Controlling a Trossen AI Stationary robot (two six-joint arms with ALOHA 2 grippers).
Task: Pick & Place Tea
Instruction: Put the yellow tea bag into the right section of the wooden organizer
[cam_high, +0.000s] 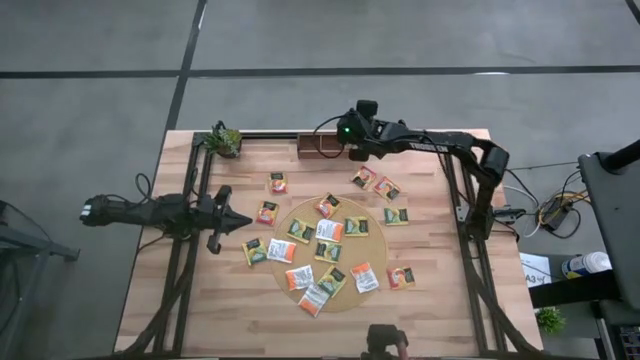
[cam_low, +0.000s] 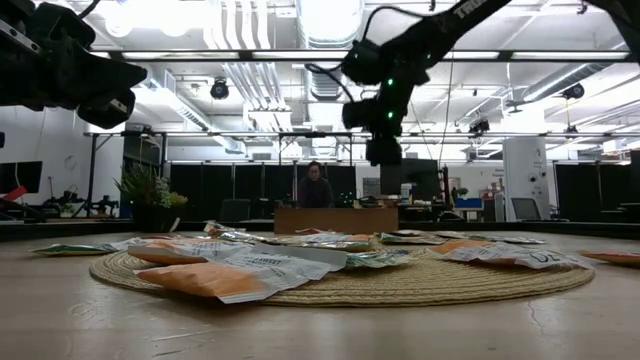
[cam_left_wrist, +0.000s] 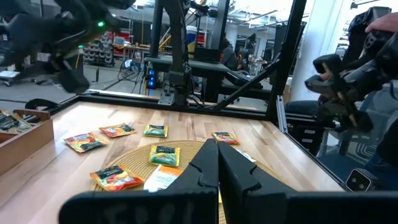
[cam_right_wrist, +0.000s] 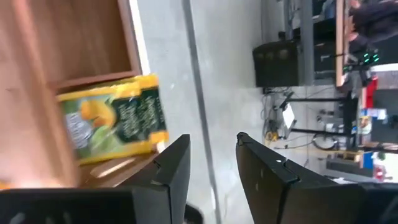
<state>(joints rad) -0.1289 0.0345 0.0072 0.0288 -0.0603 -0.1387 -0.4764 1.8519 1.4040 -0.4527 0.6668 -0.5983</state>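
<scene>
Several tea sachets, red-yellow, white and green-yellow, lie flat on and around the round woven mat (cam_high: 378, 252), among them green-yellow and red-yellow ones off the mat. A green-yellow sachet (cam_right_wrist: 115, 121) lies in the wooden tray (cam_high: 318, 146) at the far edge. My right gripper (cam_right_wrist: 211, 162) hangs open above the tray's right end (cam_high: 342, 140), clear of the sachet, with only floor between its fingers. My left gripper (cam_left_wrist: 217, 163) waits shut over the table's left side (cam_high: 245, 218), pointing level toward the mat.
A small potted plant (cam_high: 222, 140) stands at the far left corner beside the tray. Dark frame rails (cam_high: 190, 200) run along the left and right table edges. A person (cam_low: 315, 186) sits beyond the far edge. Bare wood lies near the front edge (cam_high: 220, 320).
</scene>
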